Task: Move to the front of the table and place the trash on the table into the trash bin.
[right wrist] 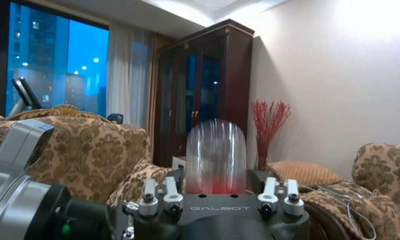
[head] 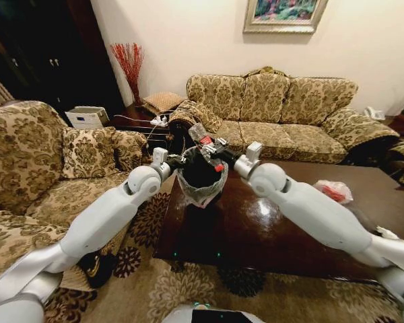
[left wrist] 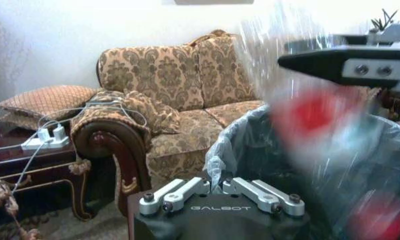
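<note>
The trash bin (head: 202,176), black with a grey-white liner, stands on the far left corner of the glossy dark table (head: 256,229). My left gripper (head: 180,161) is shut on the bin's liner rim (left wrist: 220,172). Just above the bin's mouth, my right gripper (head: 210,147) is opening around a clear red-labelled plastic bottle (head: 200,134). The bottle stands up between the fingers (right wrist: 215,155) and appears blurred over the bin (left wrist: 313,115). A red-and-white plastic bag bundle (head: 333,190) lies at the table's far right. A white paper scrap (head: 388,233) lies beside my right arm.
Patterned sofas stand behind the table (head: 269,108) and to its left (head: 47,168). Between them is a side table with a power strip (left wrist: 43,142), red branches (head: 129,64) and a white box (head: 87,116). A dark cabinet (right wrist: 200,95) stands by the window.
</note>
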Available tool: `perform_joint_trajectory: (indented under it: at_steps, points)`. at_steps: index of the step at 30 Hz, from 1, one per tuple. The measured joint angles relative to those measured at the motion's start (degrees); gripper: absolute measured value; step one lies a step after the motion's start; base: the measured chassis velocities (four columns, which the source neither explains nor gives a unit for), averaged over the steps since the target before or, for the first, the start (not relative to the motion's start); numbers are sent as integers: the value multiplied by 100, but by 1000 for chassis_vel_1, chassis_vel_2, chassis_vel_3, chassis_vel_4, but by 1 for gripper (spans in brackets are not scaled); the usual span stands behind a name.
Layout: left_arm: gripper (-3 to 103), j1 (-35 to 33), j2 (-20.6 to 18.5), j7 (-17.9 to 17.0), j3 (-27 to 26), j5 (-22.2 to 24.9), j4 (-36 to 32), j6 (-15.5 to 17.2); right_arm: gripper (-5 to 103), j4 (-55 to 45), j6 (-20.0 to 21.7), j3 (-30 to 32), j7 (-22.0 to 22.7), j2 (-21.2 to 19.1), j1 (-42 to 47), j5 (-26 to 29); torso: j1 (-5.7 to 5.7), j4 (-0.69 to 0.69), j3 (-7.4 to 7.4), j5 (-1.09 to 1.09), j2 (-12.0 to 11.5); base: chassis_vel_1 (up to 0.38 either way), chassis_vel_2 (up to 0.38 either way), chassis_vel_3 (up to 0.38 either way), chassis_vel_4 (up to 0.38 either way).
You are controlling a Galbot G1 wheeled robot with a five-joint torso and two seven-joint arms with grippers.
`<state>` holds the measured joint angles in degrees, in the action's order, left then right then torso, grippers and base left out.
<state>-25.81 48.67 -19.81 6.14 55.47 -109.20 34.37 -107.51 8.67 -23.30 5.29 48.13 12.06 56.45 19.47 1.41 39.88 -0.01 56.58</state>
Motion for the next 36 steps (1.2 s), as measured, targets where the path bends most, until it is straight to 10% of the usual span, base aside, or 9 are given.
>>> perform_joint_trajectory:
  at_steps: [11,17,22,36]
  points:
    - [4,-154,-207,57,-174,-13,-101,-33,99,-812,320,1255,708,-601,893,364,0,0,0,0,0,0,0,0,0]
    - [4,-522,-394,119,-481,-147,-338,-16,100,-1115,516,2115,1255,-1209,2067,-8,-1,-14,0,0,0,0,0,0,0]
    - [4,-981,-692,-51,-892,-194,-634,-74,100,-887,679,2798,1317,-1143,2810,-494,-2,9,-1,2,0,0,0,0,0]
    - [4,-932,-677,6,-882,-185,-601,-127,100,-1009,685,5223,1398,-913,5073,-951,-1,-3,-1,3,0,-43,-44,-38,-42]
